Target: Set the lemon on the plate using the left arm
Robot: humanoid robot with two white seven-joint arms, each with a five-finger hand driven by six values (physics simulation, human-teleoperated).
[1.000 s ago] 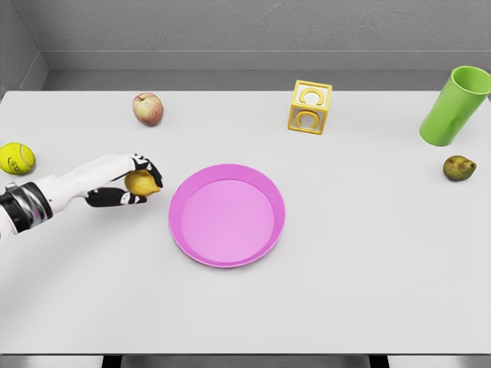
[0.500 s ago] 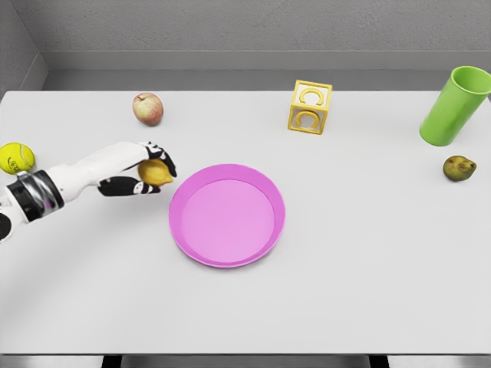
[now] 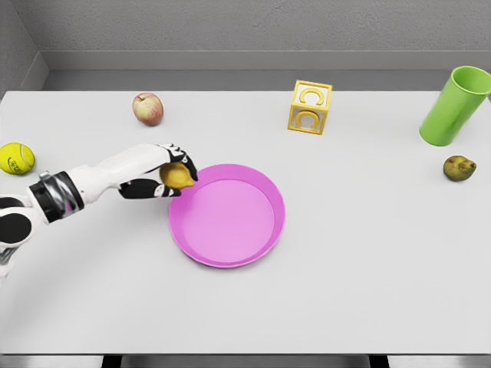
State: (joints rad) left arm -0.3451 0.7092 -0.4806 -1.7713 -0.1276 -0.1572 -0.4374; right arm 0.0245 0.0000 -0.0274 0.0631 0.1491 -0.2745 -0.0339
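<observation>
1. The left robot hand (image 3: 165,178) has its fingers curled around the lemon (image 3: 177,175), holding it above the counter (image 3: 368,253) at the plate's (image 3: 227,251) left rim.
2. Step in hand, by my judgement: carrying the lemon to the plate.
3. The next move calls for reaching further over the plate's middle, lowering, then releasing.

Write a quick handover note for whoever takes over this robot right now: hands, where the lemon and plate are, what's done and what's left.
Left hand: fingers shut on the lemon, held at the left rim of the pink plate.
Right hand: not in view.
Done: lemon picked up and brought to the plate's edge.
Left: carry it over the plate's middle, lower it, open the fingers, pull the arm back.
The plate holds nothing yet.
</observation>
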